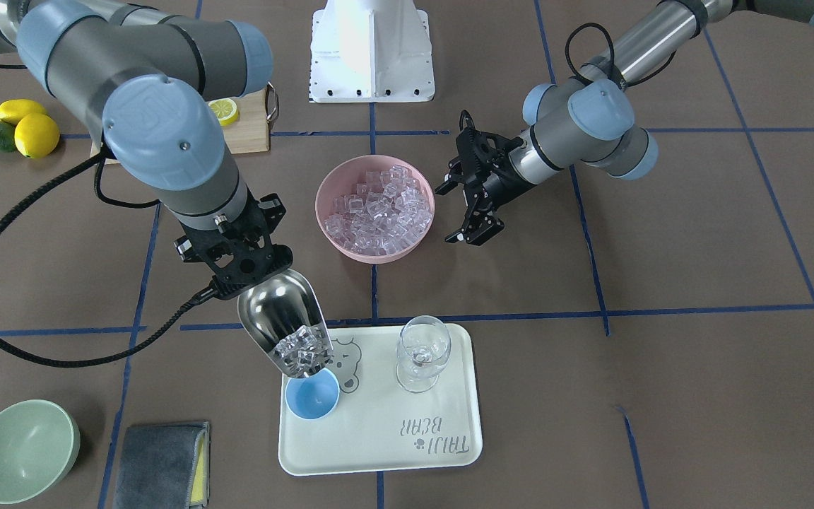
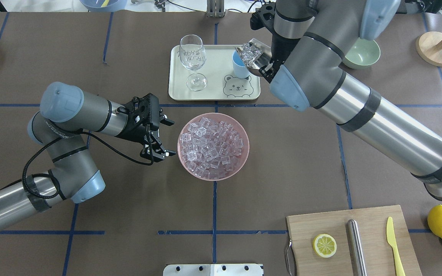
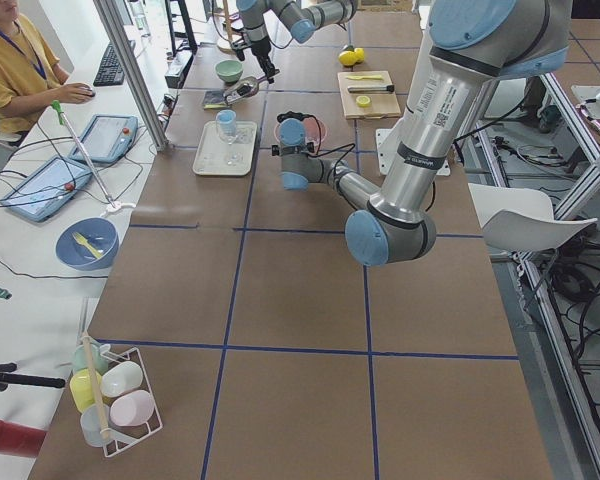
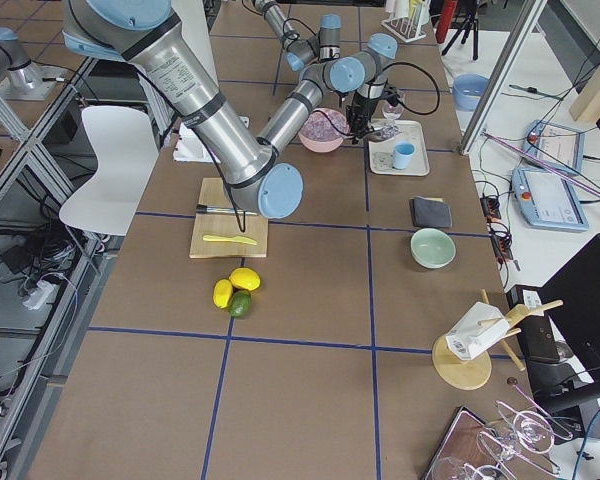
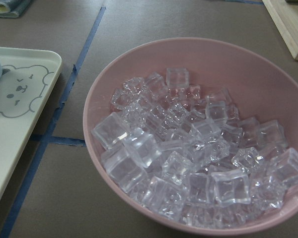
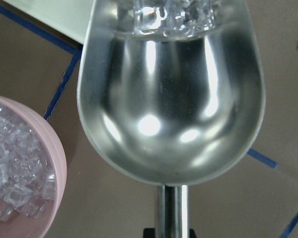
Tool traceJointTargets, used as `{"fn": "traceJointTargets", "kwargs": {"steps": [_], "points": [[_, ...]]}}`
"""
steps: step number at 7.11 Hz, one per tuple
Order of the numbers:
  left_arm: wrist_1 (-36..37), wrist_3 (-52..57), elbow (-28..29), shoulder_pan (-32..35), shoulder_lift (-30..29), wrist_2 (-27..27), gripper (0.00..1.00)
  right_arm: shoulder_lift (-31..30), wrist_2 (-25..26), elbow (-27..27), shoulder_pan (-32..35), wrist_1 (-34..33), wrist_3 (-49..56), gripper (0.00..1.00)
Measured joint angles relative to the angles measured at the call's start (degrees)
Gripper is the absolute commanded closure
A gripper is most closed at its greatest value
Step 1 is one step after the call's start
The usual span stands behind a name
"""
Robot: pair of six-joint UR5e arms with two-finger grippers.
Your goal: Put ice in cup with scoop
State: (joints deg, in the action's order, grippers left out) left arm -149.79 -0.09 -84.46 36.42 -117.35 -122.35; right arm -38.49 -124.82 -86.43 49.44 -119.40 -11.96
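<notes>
My right gripper (image 1: 241, 263) is shut on the handle of the steel scoop (image 1: 281, 318). The scoop is tilted lip-down, with several ice cubes (image 1: 301, 351) at its lip right above the light-blue cup (image 1: 313, 399). The cup stands on the cream tray (image 1: 379, 424). In the overhead view the scoop (image 2: 258, 57) and its ice (image 2: 248, 53) hang over the cup (image 2: 239, 67). The right wrist view shows the trough (image 6: 171, 99) from behind. My left gripper (image 2: 170, 138) is open and empty beside the pink bowl (image 2: 246, 153) full of ice (image 2: 211, 147).
A clear wine glass (image 1: 422, 351) stands on the tray next to the cup. A pale green bowl (image 1: 23, 449) and a grey cloth (image 1: 162, 463) lie near the tray. A cutting board (image 2: 374, 245) holds a lemon slice, a steel cylinder and a yellow knife. Lemons (image 1: 36, 134) lie beside it.
</notes>
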Motion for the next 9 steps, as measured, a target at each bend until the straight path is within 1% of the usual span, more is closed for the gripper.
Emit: {"fn": "traceJointTargets", "kwargs": {"steps": [1, 3, 5, 7, 9], "points": [[0.0, 0.0, 0.0, -0.1, 0.0, 0.0, 0.00, 1.5, 1.5, 1.6, 0.2, -3.5, 4.7, 1.00], [-0.1, 0.0, 0.0, -0.1, 0.0, 0.0, 0.00, 4.4, 2.7, 4.6, 0.2, -9.3, 9.5, 1.00], [-0.2, 0.0, 0.0, -0.1, 0.0, 0.0, 0.00, 6.6, 4.1, 8.3, 0.2, -13.0, 12.6, 1.00], [-0.2, 0.0, -0.3, -0.1, 0.0, 0.0, 0.00, 7.5, 5.8, 9.3, 0.5, -16.4, 16.8, 1.00], [-0.2, 0.0, -0.5, -0.1, 0.1, 0.0, 0.00, 9.3, 6.5, 12.1, 0.9, -17.9, 20.4, 1.00]]}}
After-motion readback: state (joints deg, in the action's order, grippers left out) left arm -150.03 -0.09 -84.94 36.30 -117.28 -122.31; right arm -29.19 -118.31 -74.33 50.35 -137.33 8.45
